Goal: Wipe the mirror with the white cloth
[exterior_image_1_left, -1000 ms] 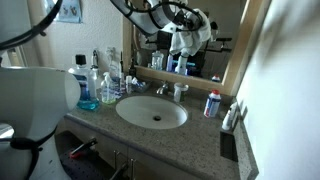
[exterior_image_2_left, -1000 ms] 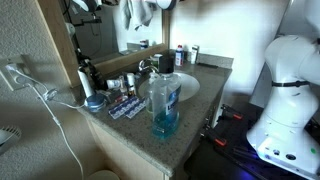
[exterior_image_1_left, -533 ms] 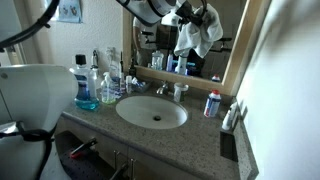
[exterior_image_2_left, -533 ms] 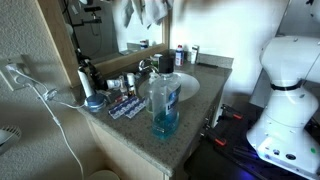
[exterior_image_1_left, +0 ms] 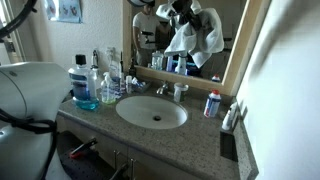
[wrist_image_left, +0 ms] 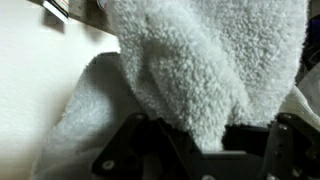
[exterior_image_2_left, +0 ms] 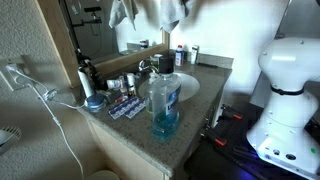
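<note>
The speckled grey-brown stone counter (exterior_image_1_left: 200, 135) is flat, hard and smooth. An oval white sink bowl (exterior_image_1_left: 152, 112) is set into it just behind the front edge, and it looks shiny. At one side edge, by the round white robot body (exterior_image_1_left: 25, 100), stands a tall clear plastic bottle with blue liquid and a dark cap (exterior_image_1_left: 84, 86). A few smaller bottles are crowded right beside it, but they are too small to make out. Past the sink, toward the other side edge, stands a little round can with a red top (exterior_image_1_left: 211, 103).

A short silvery metal tap (exterior_image_1_left: 160, 90) sits at the back edge, behind the sink. Small bottles line up along that edge too.

The big flat mirror with a light wooden frame (exterior_image_1_left: 228, 30) rises above the back edge. The fluffy white cloth (exterior_image_1_left: 195, 38) hangs high up in front of the glass, well above the counter, in a soft bunched lump. I cannot tell if it touches the glass.

In the wrist view the cloth looks woolly and bumpy, like a towel. The black metal claw (wrist_image_left: 212, 148) is clenched on it, and the thick folds are pinched between its two dark fingers (wrist_image_left: 135, 152).
</note>
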You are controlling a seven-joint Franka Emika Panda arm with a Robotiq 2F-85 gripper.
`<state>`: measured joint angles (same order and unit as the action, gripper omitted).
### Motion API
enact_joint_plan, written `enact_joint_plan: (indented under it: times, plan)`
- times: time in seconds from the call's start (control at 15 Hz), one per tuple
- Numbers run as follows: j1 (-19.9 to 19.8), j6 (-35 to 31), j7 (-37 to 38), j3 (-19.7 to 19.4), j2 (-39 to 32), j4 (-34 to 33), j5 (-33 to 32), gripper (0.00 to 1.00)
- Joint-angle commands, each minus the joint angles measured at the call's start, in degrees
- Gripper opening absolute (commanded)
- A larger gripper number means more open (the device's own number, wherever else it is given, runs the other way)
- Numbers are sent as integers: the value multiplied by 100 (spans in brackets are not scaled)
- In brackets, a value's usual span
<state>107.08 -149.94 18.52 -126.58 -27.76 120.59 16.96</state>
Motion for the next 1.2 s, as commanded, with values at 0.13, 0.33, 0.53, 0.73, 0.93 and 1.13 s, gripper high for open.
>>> enact_joint_plan:
  times: [0.13,0.33,0.53,0.73,0.93,1.13]
  plan:
    - [280,1694,-712,-987,-1657,904,928,2]
    - [-24,2162,-702,-884,-1969,1235,864,2]
    - [-324,2129,-739,-594,-2004,1561,881,2]
    - [-552,1740,-854,-268,-1894,1966,1018,2]
    - [-753,1559,-939,2,-1758,2240,1183,2]
    - [-918,1715,-1000,170,-1660,2354,1266,2]
